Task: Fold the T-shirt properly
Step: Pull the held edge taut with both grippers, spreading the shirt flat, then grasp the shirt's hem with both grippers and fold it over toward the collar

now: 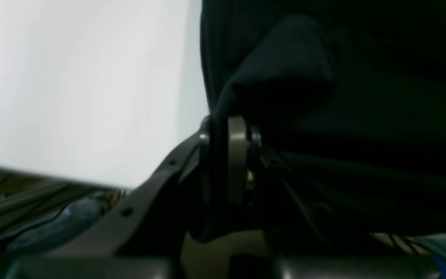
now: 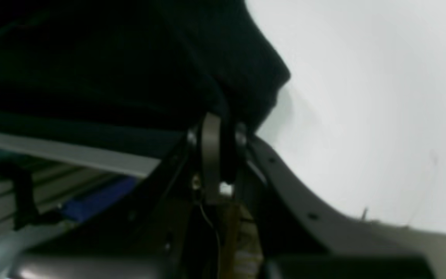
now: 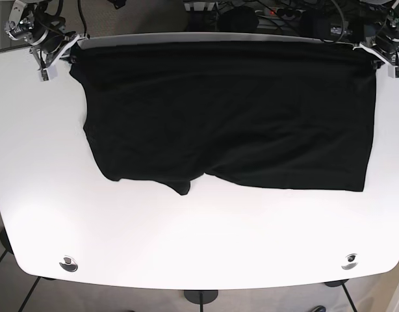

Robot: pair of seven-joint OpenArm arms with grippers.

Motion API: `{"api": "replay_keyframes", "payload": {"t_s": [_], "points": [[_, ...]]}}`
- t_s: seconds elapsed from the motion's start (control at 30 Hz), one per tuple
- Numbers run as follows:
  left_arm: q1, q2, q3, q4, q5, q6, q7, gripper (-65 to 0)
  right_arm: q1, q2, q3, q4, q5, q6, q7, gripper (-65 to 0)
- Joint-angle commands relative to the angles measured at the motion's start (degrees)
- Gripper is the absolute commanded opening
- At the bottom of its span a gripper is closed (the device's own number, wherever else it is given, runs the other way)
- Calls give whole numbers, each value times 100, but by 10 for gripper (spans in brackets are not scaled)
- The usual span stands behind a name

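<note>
Overhead, 1 black T-shirt [image 3: 225, 117], 1 table [image 3: 186, 247], 2 end effectors gripping corners

White tabletop [image 3: 186, 253], rounded corners; two round metal fittings near front edge, left [image 3: 68, 264] and right [image 3: 349, 261]. Tangled black cables [image 3: 277, 13] behind far edge; tiled floor below.

Black T-shirt [image 3: 229, 117] lies spread flat across the table's far half.
</note>
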Motion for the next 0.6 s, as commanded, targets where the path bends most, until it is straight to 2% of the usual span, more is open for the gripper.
{"api": "replay_keyframes", "payload": {"t_s": [0.03, 0.1, 0.13, 0.17, 0.2, 0.27, 0.33, 0.37, 0.43, 0.6], "points": [[23, -165, -29, 108, 34, 108, -150, -593, -41, 96, 80, 118, -51, -32, 115, -629], [14, -165, -29, 161, 34, 108, -150, -450, -41, 78, 80, 118, -51, -41, 106, -606], [14, -156, -29, 170, 16, 108, -150, -374, -41, 78, 80, 144, -51, -41, 97, -569], [14, -156, -47, 214, -1, 108, -89, -279, -50, 78, 80, 179, -34, -50, 88, -487], [6, -165, -56, 231, -19, 108, 131, -253, -59, 78, 88, 285, -51, -50, 88, -384], [-12, -314, -109, 495, -221, 108, 544, -251, -234, 78, 97, 619, -7, -50, 88, -208], [14, -420, -311, 653, -828, 108, 729, -249, -278, 61, 97, 979, -34, -50, 88, -141], [58, -525, -504, 706, -1250, 108, 896, -249, -340, 8, 97, 1181, -51, -50, 88, -133], [58, -666, -662, 706, -1540, 108, 1063, -251, -340, -18, 273, 1348, -7, -50, 88, -133], [-355, -833, -662, 680, -1549, 108, 1063, -253, 109, 26, 378, 1340, -51, -50, -8, -133]]}}
